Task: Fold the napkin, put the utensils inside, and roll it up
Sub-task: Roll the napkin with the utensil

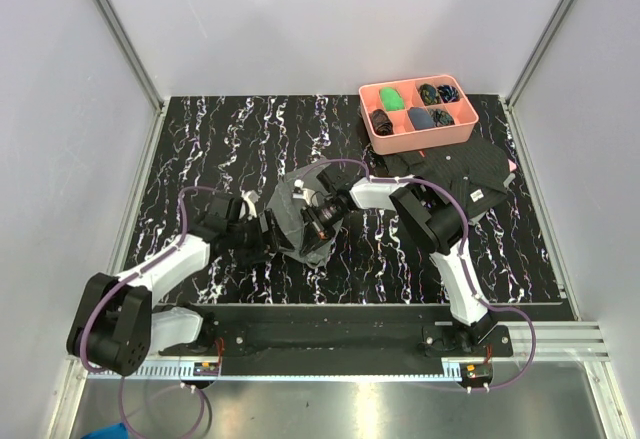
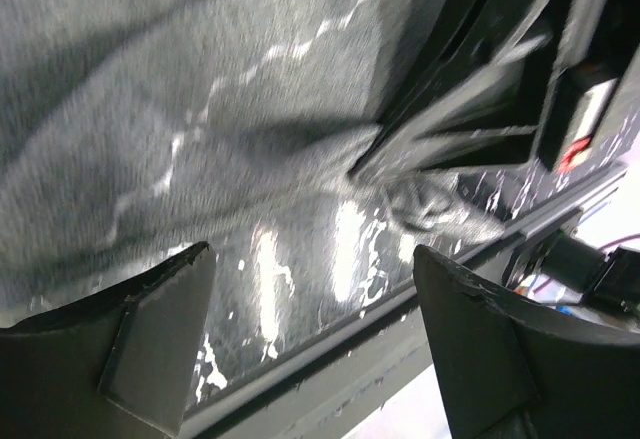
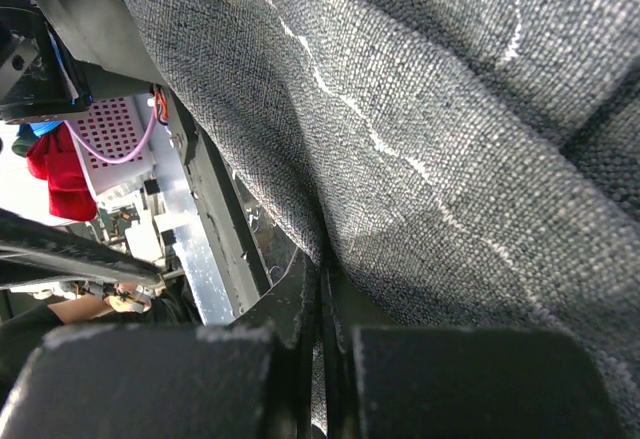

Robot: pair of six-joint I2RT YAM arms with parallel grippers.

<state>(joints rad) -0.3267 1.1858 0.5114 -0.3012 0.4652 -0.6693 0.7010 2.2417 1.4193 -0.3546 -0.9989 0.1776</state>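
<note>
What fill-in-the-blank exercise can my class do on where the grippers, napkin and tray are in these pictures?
1. The right gripper is ____ on the grey napkin.
2. The left gripper is ____, with nothing between its fingers.
3. The pink tray sits at the table's far ____ corner.
4. The black patterned cloth carries a ____ tag.
Missing words: shut; open; right; white.

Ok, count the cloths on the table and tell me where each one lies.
2. The grey napkin is bunched at the centre. The black patterned cloth lies far right, just in front of the pink tray. No other shows, though one could hide underneath.
</note>
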